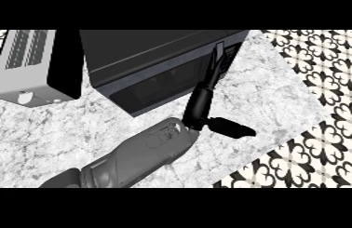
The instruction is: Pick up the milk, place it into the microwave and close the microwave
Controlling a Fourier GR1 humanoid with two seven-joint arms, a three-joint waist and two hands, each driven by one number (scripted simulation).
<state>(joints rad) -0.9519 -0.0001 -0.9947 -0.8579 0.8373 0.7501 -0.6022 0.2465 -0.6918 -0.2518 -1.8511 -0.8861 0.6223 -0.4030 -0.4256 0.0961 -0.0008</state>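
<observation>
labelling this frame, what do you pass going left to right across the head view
toaster → microwave → hand, fingers straight against the microwave's front → patterned tiles

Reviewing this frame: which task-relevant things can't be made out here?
- Milk: not visible anywhere in the head view.
- Microwave: top cut off by the upper edge; the inside does not show.
- Hand: straight fingers reach the microwave's front; contact unclear, dark on dark. Which arm it belongs to is unclear.
- Other hand: out of view.

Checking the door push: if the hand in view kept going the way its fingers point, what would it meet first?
The microwave. The hand has straight fingers already at its front right edge, seemingly touching, though depth is unclear.
</observation>
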